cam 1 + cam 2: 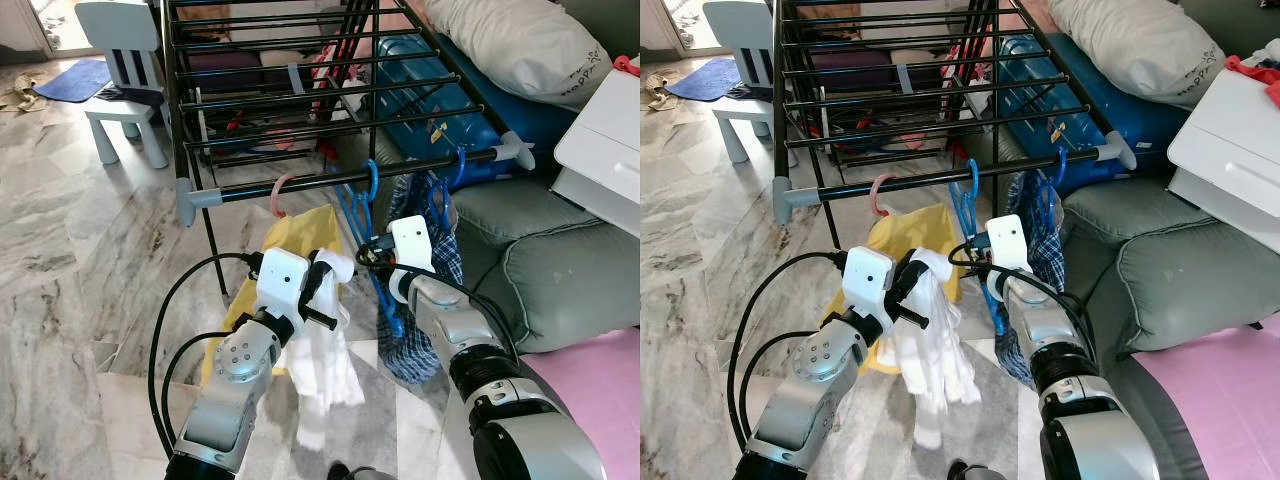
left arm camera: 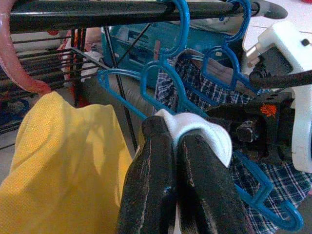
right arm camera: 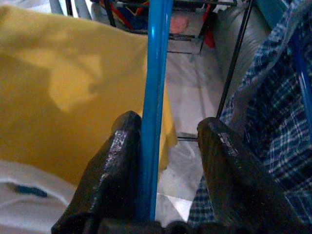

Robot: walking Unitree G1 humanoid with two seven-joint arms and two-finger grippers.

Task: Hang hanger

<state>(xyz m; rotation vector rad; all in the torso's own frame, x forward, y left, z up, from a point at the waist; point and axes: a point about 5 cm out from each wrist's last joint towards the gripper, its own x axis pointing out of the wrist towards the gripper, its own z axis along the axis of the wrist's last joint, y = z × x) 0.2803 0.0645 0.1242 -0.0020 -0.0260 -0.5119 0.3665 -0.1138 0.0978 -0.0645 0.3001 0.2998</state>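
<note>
Both arms reach forward and up toward the front rail [image 1: 350,178] of the drying rack [image 1: 300,70]. The left pincer [image 2: 170,141] is clenched on a white cloth [image 1: 325,370], which droops below it, just under the rail and in front of a yellow garment [image 1: 290,235] on a pink hanger [image 1: 280,195]. The right pincer [image 3: 168,146] stands released, its fingers [image 3: 122,161] apart around the blue hanger [image 3: 155,87]; one finger touches the hanger's bar, the other stands clear of it. The blue hanger's hook sits over the rail near its middle. Beside it a plaid garment [image 1: 440,260] hangs from another blue hanger, toward the rail's right end.
</note>
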